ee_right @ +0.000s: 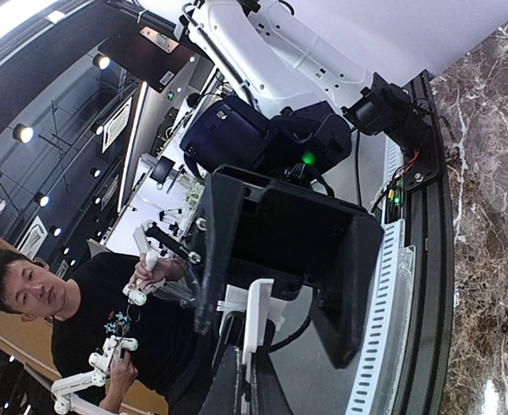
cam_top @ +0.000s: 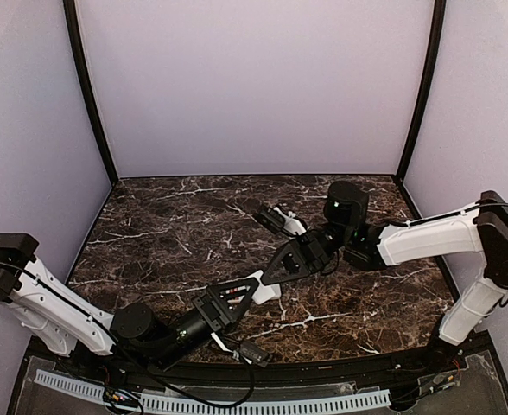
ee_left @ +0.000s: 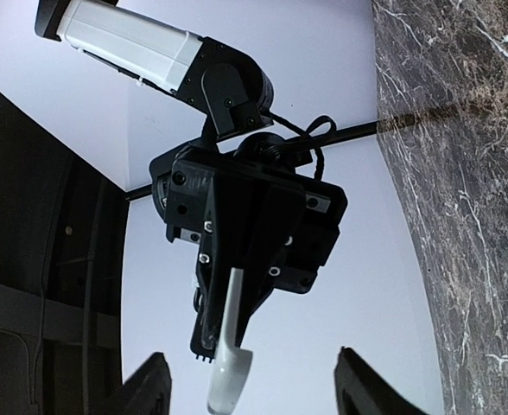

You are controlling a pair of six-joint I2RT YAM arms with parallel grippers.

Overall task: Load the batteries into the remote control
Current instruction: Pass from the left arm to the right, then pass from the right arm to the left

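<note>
My table [cam_top: 168,233] is dark brown marble veined white; my arms [cam_top: 427,238] are white with black joints; the remote control [ee_left: 228,372] is white.

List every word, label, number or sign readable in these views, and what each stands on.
No text can be read in any view.
Shirt print: too blurred to read.
White piece: blank on the edge that shows.

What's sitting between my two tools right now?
The remote control's battery cover, seen edge-on: the right tool is shut on it, its free end pointing between the open left tool's fingers. Clearest in the left wrist view.
</note>
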